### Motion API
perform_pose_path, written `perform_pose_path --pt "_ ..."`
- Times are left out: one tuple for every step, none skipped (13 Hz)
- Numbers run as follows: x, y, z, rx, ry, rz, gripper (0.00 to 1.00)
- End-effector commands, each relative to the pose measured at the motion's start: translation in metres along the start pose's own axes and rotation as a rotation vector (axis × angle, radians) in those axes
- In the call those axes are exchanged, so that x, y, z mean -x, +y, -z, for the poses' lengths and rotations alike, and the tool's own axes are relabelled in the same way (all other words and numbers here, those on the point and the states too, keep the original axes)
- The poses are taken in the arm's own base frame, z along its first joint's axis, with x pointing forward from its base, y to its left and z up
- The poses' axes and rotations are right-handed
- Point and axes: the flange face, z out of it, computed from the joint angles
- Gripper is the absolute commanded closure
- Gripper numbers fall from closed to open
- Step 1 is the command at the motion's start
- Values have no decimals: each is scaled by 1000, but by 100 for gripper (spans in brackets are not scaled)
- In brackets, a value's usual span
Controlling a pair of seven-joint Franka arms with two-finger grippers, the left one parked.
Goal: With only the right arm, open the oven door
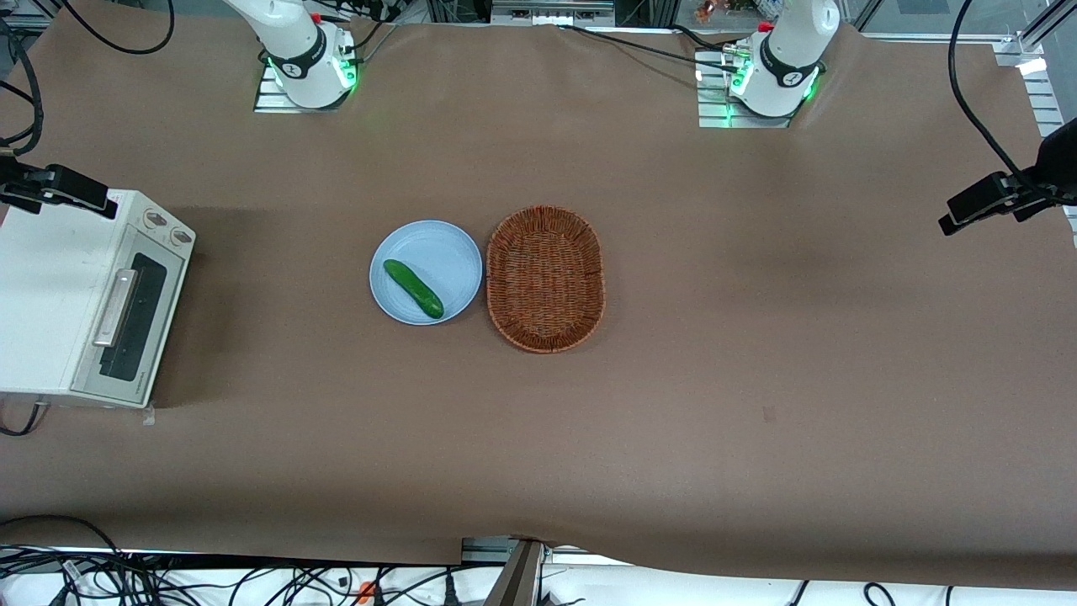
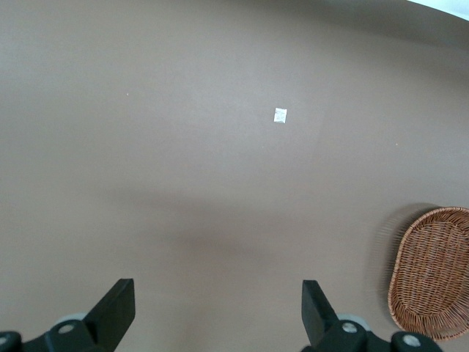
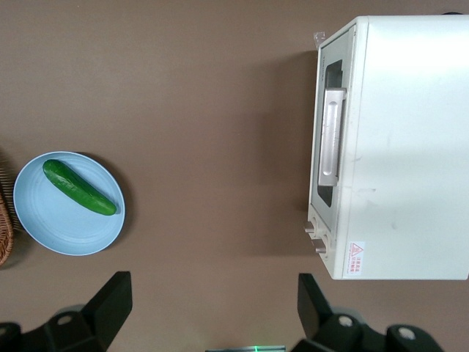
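Note:
The cream-white toaster oven (image 1: 59,286) stands at the working arm's end of the table. Its oven door (image 1: 135,316), with dark glass and a silver bar handle (image 1: 115,307), is closed and faces the middle of the table. In the right wrist view the oven door (image 3: 330,136) and its handle (image 3: 331,136) also show closed. My right gripper (image 3: 212,293) is open and empty. It hangs high above bare table, between the oven and the plate, well apart from the door. In the front view both arms' bases show.
A light blue plate (image 1: 437,244) with a cucumber (image 1: 413,288) sits mid-table, beside a brown wicker basket (image 1: 545,278). Two knobs (image 1: 167,227) sit on the oven front. My black right gripper hangs by the oven, the left one at the parked arm's end.

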Motion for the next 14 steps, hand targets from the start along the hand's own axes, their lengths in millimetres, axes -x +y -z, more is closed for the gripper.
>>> perform_pose_path --pt "1 0 0 -24 7 7 0" --pt "0 1 -2 -25 5 7 0" --pt "-1 1 -4 -25 2 7 0" --pt "-1 0 -4 -26 1 9 0" --pt "-1 -2 -5 -26 -1 12 0" --pt "-3 -3 -8 -25 -7 13 0" --pt "-4 -4 -9 -25 -9 15 0" --pt "-5 -5 -11 -26 -13 16 0" --pt "-5 -6 -13 -26 -16 18 0" --pt "-6 -6 -13 -26 -18 18 0" --pt "-6 -7 -15 -26 -21 19 0" --pt "-9 -7 -21 -25 -31 21 0" --pt "-11 -8 -24 -25 -39 21 0" --pt "-14 -9 -29 -23 -48 22 0"
